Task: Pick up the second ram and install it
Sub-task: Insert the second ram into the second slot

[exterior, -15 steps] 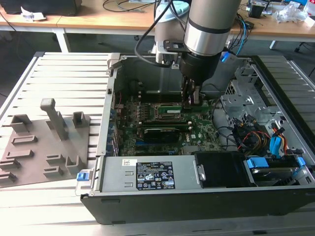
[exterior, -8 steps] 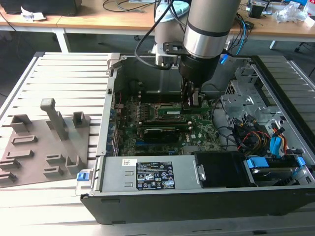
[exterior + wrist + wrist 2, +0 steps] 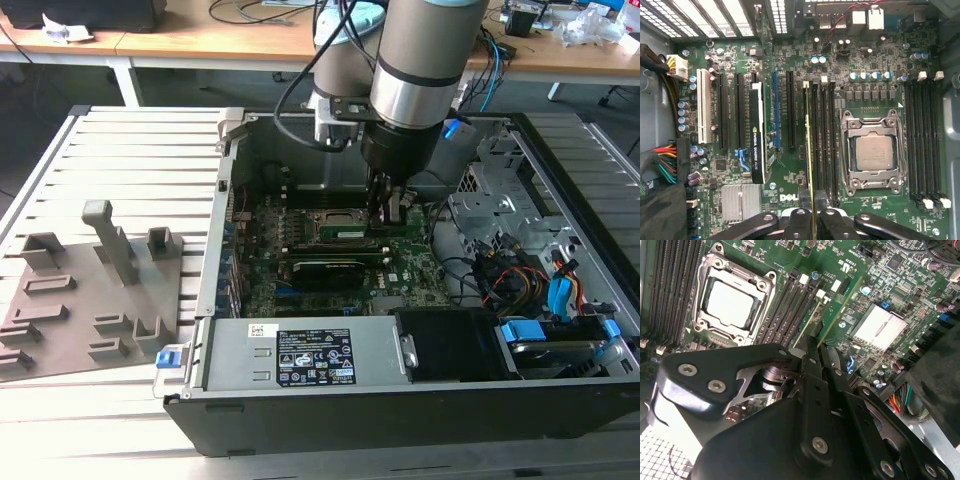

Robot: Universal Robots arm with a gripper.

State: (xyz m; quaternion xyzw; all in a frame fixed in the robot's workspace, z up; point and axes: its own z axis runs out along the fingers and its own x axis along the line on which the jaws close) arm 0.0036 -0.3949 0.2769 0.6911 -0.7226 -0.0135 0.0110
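Note:
My gripper (image 3: 385, 212) reaches down into the open computer case (image 3: 215, 250), over the green motherboard (image 3: 410, 275). In both wrist views its black fingers (image 3: 799, 222) are shut on the second ram (image 3: 809, 145), a thin green stick seen edge-on. It lies along the dark memory slots (image 3: 825, 140) beside the processor socket (image 3: 874, 152). I cannot tell whether it is seated in a slot. In the second wrist view the ram (image 3: 840, 310) runs out from between the fingers at the gripper (image 3: 819, 347), with another thin green edge (image 3: 807, 322) close beside it.
A black graphics card (image 3: 757, 132) stands in an expansion slot on the far side of the memory slots from the socket. Coloured power cables (image 3: 520, 280) and drive bays fill the case at the exterior view's right. A grey fixture plate (image 3: 90, 290) lies outside the case.

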